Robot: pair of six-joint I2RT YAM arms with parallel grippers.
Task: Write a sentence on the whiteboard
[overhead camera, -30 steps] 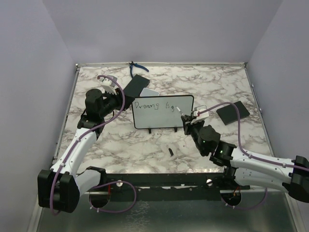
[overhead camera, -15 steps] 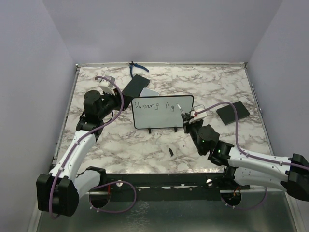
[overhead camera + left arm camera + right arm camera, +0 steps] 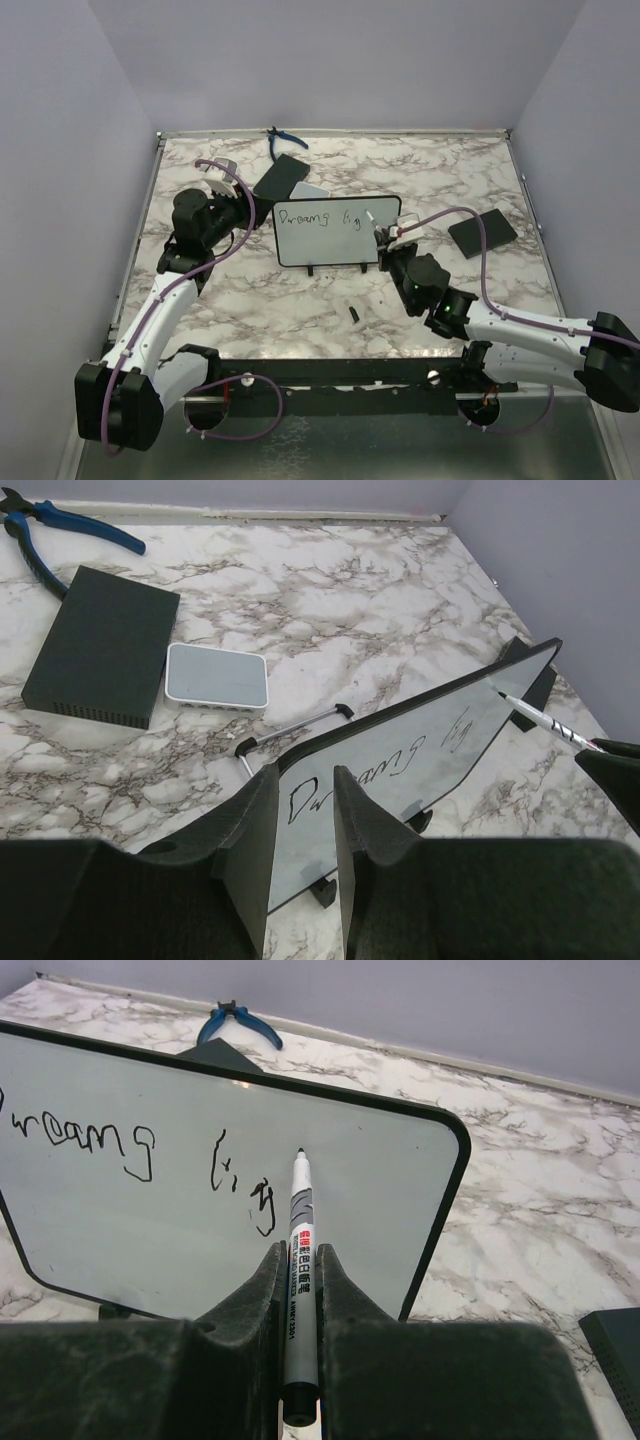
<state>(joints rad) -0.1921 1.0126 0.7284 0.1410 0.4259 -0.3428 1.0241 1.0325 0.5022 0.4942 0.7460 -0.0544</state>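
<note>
The whiteboard (image 3: 335, 245) stands upright on its two feet mid-table, and it shows in the left wrist view (image 3: 440, 770) and the right wrist view (image 3: 380, 1200). The sentence (image 3: 305, 216) reads "Dreamg" then "lig" on one line (image 3: 100, 1140). My right gripper (image 3: 388, 240) (image 3: 299, 1250) is shut on a white marker (image 3: 300, 1222). The marker's tip sits at the board's face just right of "lig" (image 3: 372, 221). My left gripper (image 3: 254, 212) (image 3: 303, 775) is close to the board's left end, jaws a little apart, nothing between them.
Blue pliers (image 3: 278, 142) lie at the back edge. A black flat box (image 3: 280, 178) and a grey-white pad (image 3: 310, 190) lie behind the board. Another black rectangle (image 3: 483, 232) lies to the right. A small black cap (image 3: 354, 314) lies in front of the board.
My left gripper has stayed close to the board's left end. My right arm has shifted slightly left and away, carrying the marker up the board beside "lig".
</note>
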